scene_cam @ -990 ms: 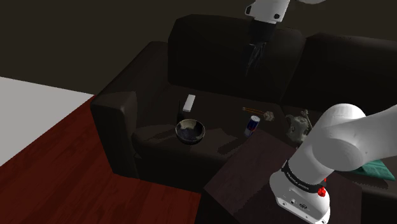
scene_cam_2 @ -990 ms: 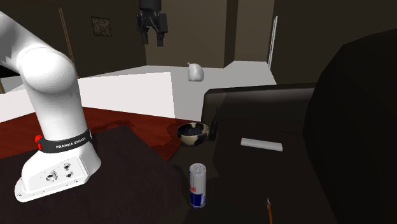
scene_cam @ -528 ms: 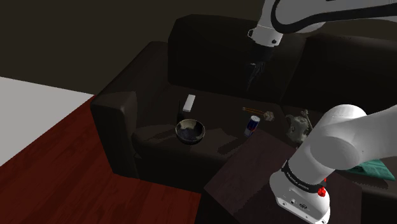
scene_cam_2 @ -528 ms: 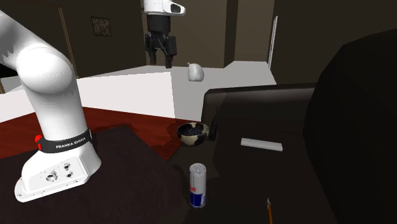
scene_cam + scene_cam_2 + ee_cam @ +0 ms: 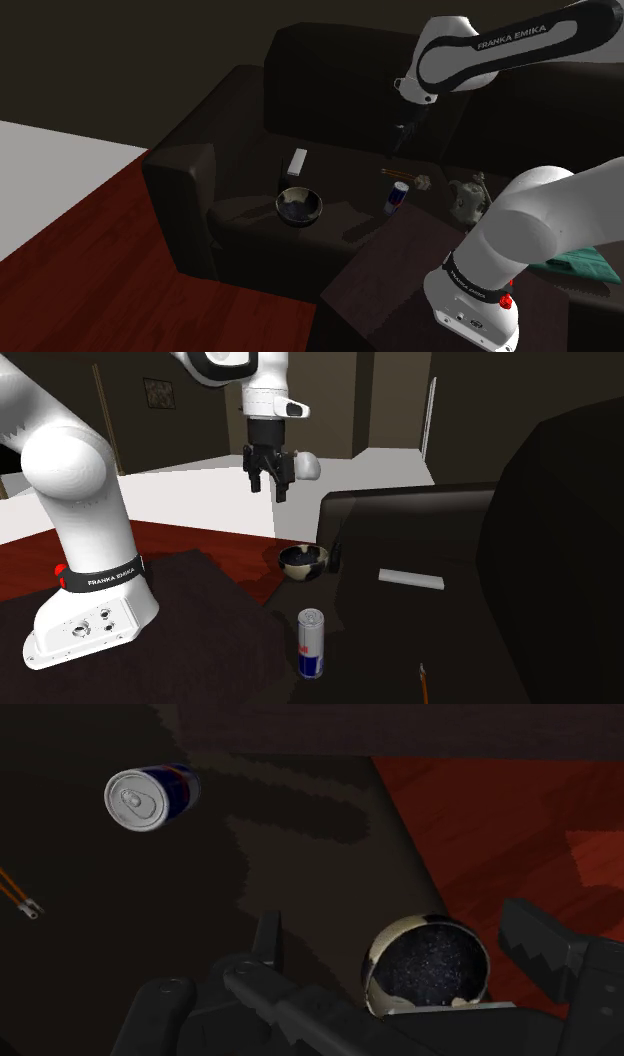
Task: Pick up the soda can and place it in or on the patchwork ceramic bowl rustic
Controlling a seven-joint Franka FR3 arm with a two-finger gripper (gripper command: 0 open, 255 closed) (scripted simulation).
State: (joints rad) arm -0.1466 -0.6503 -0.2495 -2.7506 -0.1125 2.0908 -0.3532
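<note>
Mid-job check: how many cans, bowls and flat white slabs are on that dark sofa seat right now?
soda can: 1
bowl: 1
flat white slab: 1
Total: 3

One soda can [image 5: 396, 197], one bowl [image 5: 299, 207], one orange-handled tool, one white slab [image 5: 297, 162]
</note>
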